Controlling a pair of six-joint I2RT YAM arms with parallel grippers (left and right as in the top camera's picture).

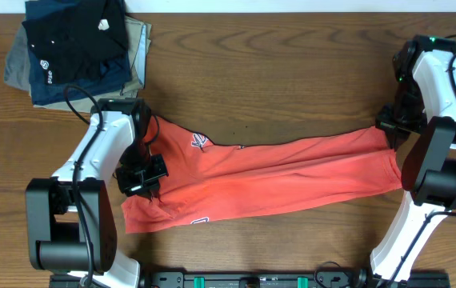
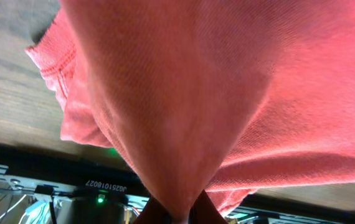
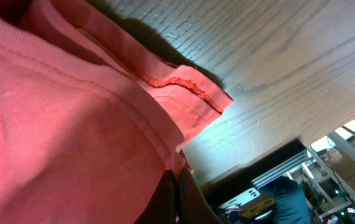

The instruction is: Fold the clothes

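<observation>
far left, at the top corner of the wooden table point(image 1: 292, 72): stack of folded garments point(image 1: 76, 48), black over navy over khaki, not touching the shirt. just below and right of it, left arm point(image 1: 104, 152) bent over the left end of the coral-red t-shirt point(image 1: 292, 176). left gripper point(image 1: 143, 179) clenched on a bunch of that end. in the left wrist view, red cloth funnelling down into the closed fingers, with a loose fold and seam hanging off to the side over the wood. bit of navy print point(image 1: 200, 142) near the shirt's upper left edge, another scrap at the lower left edge.

between the arms, stretched long and narrow across the wood, lying mostly flat with lengthwise creases, slanting a little toward the top of the overhead view at its right end.

far right: right gripper point(image 1: 393, 128) clamped on the shirt's upper right corner. in the right wrist view, fabric pinched into the shut fingers and a stitched hem point(image 3: 184, 87) resting on the wood grain just beside them. right arm point(image 1: 444, 120), white and black, curving down along the table's right side.
</observation>
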